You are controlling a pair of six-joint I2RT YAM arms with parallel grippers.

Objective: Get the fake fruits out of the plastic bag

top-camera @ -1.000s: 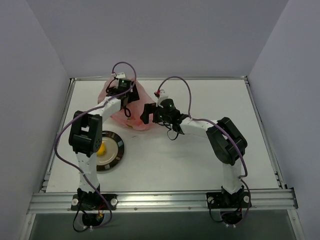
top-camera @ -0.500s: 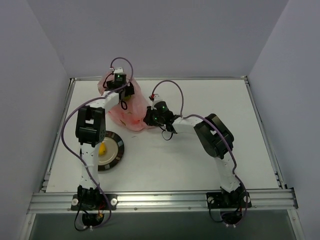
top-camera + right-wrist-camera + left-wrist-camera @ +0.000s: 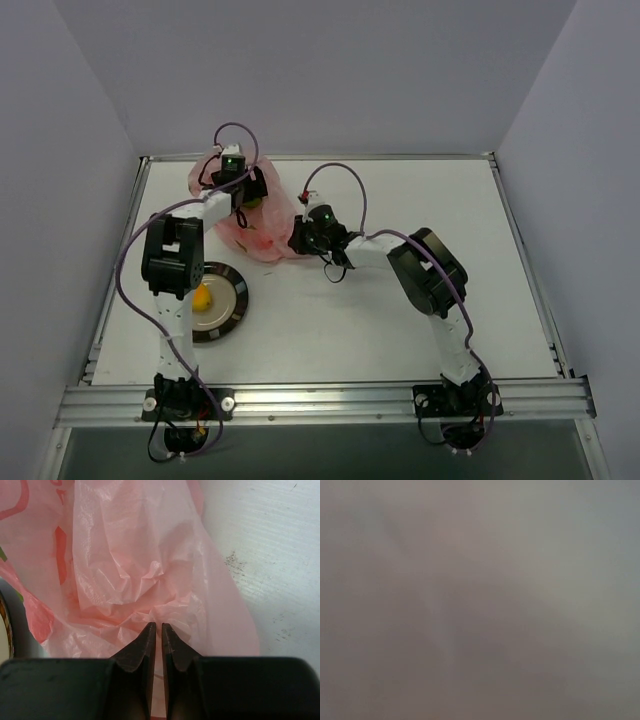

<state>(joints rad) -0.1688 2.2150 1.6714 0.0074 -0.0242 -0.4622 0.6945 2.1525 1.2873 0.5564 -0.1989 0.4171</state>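
Note:
The pink plastic bag [image 3: 240,225] lies crumpled at the back left of the table. My left gripper [image 3: 250,198] reaches down into its open top. The left wrist view is a grey-pink blur, so its jaws do not show. A greenish fruit [image 3: 251,205] shows faintly through the film beside that gripper. My right gripper [image 3: 296,238] sits at the bag's right edge. In the right wrist view the gripper [image 3: 155,626] is shut on a fold of the bag [image 3: 130,570]. An orange-yellow fruit [image 3: 203,298] rests on the plate [image 3: 232,297].
The round dark-rimmed plate sits in front of the bag, beside the left arm's upper link. Grey walls stand close behind the bag and along the left side. White tabletop [image 3: 420,200] stretches to the right of the bag.
My right arm moved down at the bag's edge and its jaws shut on the film. My left gripper pushed farther back into the bag.

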